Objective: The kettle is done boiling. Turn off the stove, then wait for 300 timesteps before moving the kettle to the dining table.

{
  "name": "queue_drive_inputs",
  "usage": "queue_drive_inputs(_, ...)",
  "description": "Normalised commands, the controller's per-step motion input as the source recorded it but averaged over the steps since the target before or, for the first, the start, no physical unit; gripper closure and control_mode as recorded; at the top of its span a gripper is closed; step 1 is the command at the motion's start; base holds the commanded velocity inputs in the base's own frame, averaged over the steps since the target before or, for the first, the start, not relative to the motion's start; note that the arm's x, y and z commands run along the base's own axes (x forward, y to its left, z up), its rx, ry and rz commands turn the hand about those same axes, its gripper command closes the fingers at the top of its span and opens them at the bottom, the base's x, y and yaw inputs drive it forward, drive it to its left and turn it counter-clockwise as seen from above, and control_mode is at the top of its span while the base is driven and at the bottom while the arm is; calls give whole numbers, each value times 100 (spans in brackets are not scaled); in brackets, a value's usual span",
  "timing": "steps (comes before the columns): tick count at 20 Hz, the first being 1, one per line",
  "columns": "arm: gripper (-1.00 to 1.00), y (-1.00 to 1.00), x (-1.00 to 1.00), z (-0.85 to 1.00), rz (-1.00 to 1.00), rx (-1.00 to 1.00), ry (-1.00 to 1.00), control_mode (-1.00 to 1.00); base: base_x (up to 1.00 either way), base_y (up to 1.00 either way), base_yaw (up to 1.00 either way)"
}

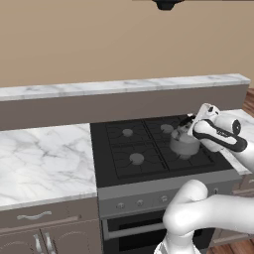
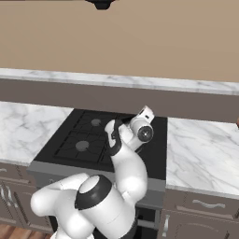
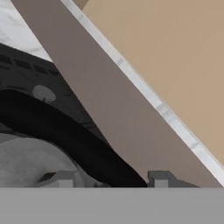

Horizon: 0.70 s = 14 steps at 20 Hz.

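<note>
A small grey kettle (image 1: 183, 142) sat on the right side of a black stove (image 1: 134, 149), over the front right burner, though the arm hid part of the grate there. The white robot arm reached in from the lower right of the left base view, its hand lowered right at the kettle's top. The gripper (image 3: 111, 178) hovered at the kettle's black arched handle (image 3: 65, 135). In the hand view, the two grey fingertips (image 3: 158, 178) stood apart, one on each side of the handle where it curved down toward the rounded grey body; whether they pressed against it could not be told.

A steel front panel with small knobs (image 1: 140, 202) ran below the burners. Marble counter (image 1: 42, 163) lay on both sides of the stove. Behind it rose a taupe wall topped by a narrow marble ledge (image 1: 119, 87), with a tan wall (image 1: 124, 39) beyond.
</note>
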Motion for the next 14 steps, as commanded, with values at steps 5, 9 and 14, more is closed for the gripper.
queue_drive_inputs(5,100,0,0,-22,7,0,0,-100,0,0,0)
queue_drive_inputs(9,100,1,0,-15,7,0,0,-100,0,0,0)
queue_drive_inputs(14,100,0,0,-3,6,0,-1,-100,0,0,0)
